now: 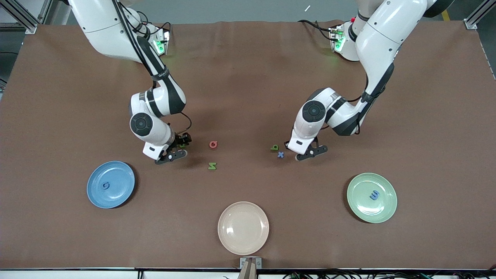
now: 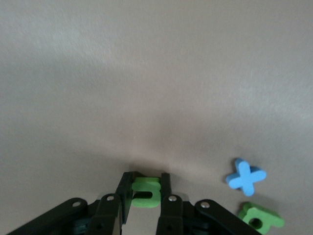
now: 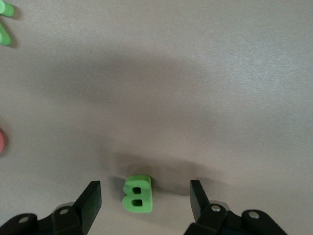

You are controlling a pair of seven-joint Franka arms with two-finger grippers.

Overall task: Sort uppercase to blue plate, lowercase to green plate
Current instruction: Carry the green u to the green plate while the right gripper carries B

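Observation:
My left gripper is shut on the green u/n letter at table level; in the front view this gripper hides the letter. The green b and blue x lie just beside it, also in the left wrist view as the b and x. My right gripper is open with the green B between its fingers, untouched; it shows in the front view. The red Q and green N/Z lie near it. The blue plate holds the blue G. The green plate holds the blue m/w.
A cream plate sits near the table's front edge, between the two coloured plates. Brown table cloth lies bare around the letters.

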